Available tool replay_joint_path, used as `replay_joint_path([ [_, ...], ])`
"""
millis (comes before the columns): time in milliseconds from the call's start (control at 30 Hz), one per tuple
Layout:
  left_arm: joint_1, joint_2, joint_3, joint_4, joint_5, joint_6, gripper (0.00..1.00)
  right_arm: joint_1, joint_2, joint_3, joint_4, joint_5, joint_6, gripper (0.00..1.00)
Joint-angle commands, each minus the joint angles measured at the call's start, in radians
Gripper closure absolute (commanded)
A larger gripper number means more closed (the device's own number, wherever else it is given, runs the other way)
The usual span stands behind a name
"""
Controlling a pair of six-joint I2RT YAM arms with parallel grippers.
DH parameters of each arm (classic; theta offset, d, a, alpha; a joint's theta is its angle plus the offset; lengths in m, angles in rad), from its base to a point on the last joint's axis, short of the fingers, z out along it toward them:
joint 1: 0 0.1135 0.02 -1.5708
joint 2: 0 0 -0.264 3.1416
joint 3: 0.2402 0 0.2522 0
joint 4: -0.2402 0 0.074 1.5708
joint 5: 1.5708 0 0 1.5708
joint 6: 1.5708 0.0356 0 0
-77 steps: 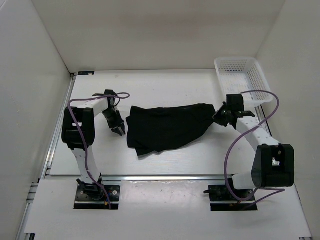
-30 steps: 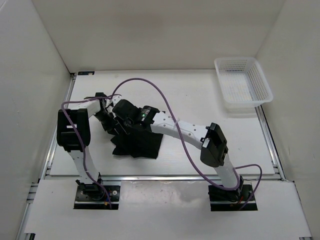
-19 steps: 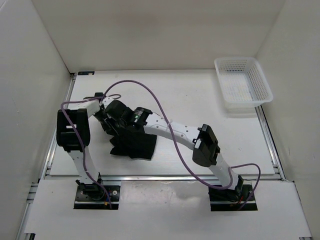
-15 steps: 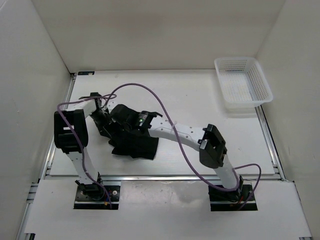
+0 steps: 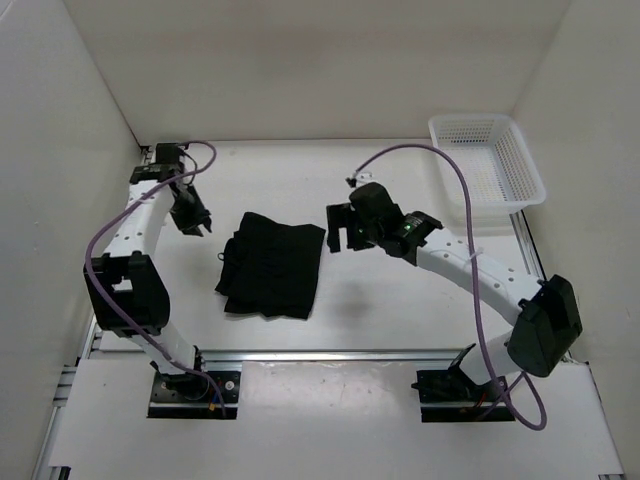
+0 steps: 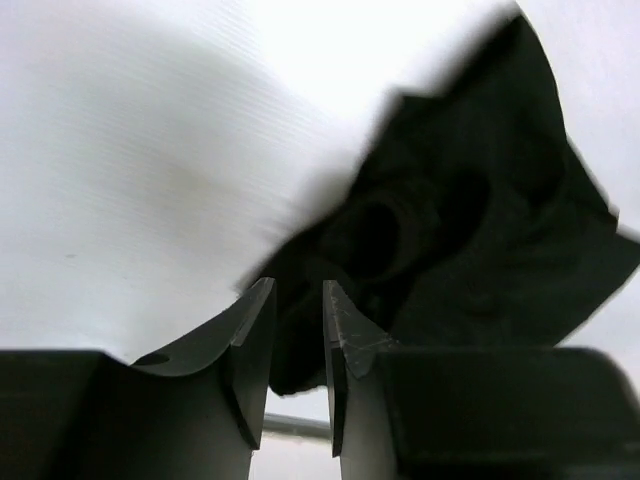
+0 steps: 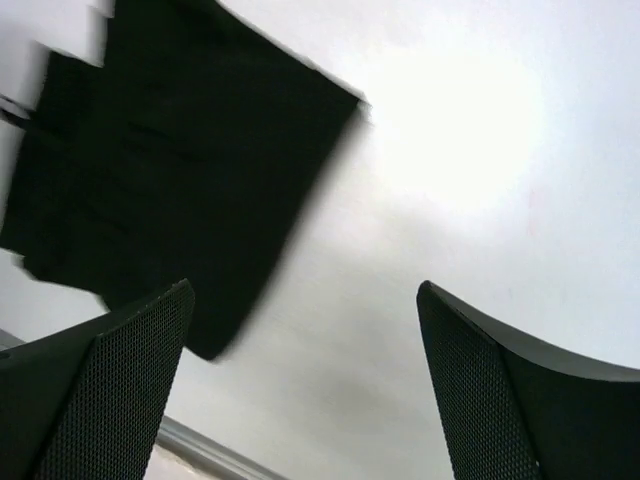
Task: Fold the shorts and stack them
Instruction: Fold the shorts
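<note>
our left gripper with fingers nearly together, narrow gap empty, folded black shorts flat on the table just beyond their tips, our right gripper with fingers spread wide, gripping nothing, shorts ahead of one fingertip, clear of both

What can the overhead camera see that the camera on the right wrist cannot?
Only the overhead view shows the white mesh basket in the far right corner, both arms in full, and the left gripper off to the left of the cloth. Only the right wrist view shows, close up, the right gripper with its textured fingers spread wide and nothing between them. Both views show the black shorts lying folded on the white table.
</note>
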Motion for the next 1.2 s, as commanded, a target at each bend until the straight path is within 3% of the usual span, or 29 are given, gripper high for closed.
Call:
replay_joint_path([
  [0,-0.112,-0.019,-0.044,-0.048,0.039,0.05,0.64,-0.06,-0.007,-0.118,-0.004,-0.164,0.108,0.04],
  [33,-0.133,-0.019,-0.063,-0.026,0.077,0.063,0.5,-0.084,-0.007,-0.131,-0.004,-0.194,0.109,0.03],
  [133,-0.209,0.022,-0.103,-0.002,0.125,0.086,0.29,-0.1,0.042,-0.143,0.019,-0.33,0.128,0.0],
  [267,-0.246,0.124,-0.138,0.05,0.157,0.086,0.27,-0.1,0.148,-0.112,0.074,-0.432,0.139,0.0],
  [333,-0.246,0.172,-0.138,0.064,0.157,0.074,0.36,-0.109,0.229,-0.088,0.108,-0.485,0.148,0.0],
  [467,-0.246,0.218,-0.112,0.082,0.168,0.064,0.74,-0.129,0.35,-0.053,0.174,-0.557,0.158,0.0],
  [500,-0.246,0.227,-0.112,0.082,0.182,0.064,0.9,-0.129,0.385,-0.036,0.185,-0.593,0.158,0.0],
  [667,-0.237,0.169,-0.054,0.048,0.131,0.055,0.9,-0.129,0.479,0.012,0.226,-0.642,0.167,0.0],
  [800,-0.2,0.1,-0.045,0.027,0.096,0.006,0.9,-0.12,0.53,0.032,0.257,-0.653,0.167,0.06],
  [900,-0.171,0.079,-0.045,0.027,0.084,-0.003,0.9,-0.099,0.562,0.056,0.28,-0.653,0.178,0.16],
  [1000,-0.157,0.092,-0.045,0.027,0.074,-0.003,0.9,-0.089,0.594,0.087,0.28,-0.615,0.205,0.47],
  [1033,-0.157,0.105,-0.045,0.027,0.074,-0.003,0.9,-0.089,0.594,0.096,0.28,-0.604,0.216,0.75],
  [1067,-0.157,0.105,-0.045,0.027,0.074,-0.003,0.9,-0.089,0.594,0.096,0.28,-0.59,0.225,0.87],
  [1100,-0.157,0.119,-0.034,0.027,0.074,-0.003,0.9,-0.089,0.594,0.105,0.263,-0.566,0.225,0.96],
  [1167,-0.157,0.128,-0.034,0.027,0.074,0.006,0.9,-0.102,0.585,0.106,0.239,-0.553,0.213,1.0],
])
